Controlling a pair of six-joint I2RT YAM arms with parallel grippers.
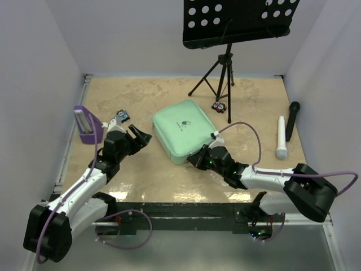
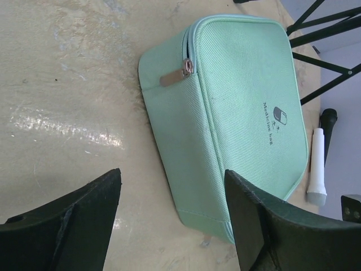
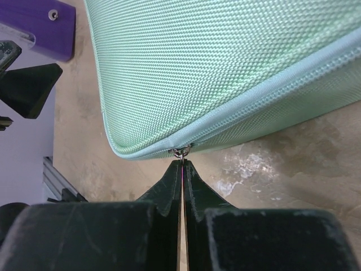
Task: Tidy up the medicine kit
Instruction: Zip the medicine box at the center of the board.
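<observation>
The medicine kit (image 1: 183,130) is a mint-green square case lying partly unzipped in the middle of the table, pill logo facing up. My left gripper (image 1: 139,135) hovers just to its left, open and holding nothing. In the left wrist view the kit (image 2: 242,113) lies ahead of the left gripper (image 2: 172,186), with a metal zipper pull (image 2: 175,75) hanging on its side wall. My right gripper (image 1: 197,161) is at the kit's near corner. In the right wrist view the right gripper (image 3: 182,164) is shut on a second zipper pull (image 3: 181,152) at the seam of the kit (image 3: 225,62).
A purple stand (image 1: 87,124) sits at the left wall, with a small dark item (image 1: 121,117) beside it. A tripod music stand (image 1: 223,73) rises at the back, small objects (image 1: 219,106) at its foot. A white tube (image 1: 281,137) and a black microphone (image 1: 292,118) lie right.
</observation>
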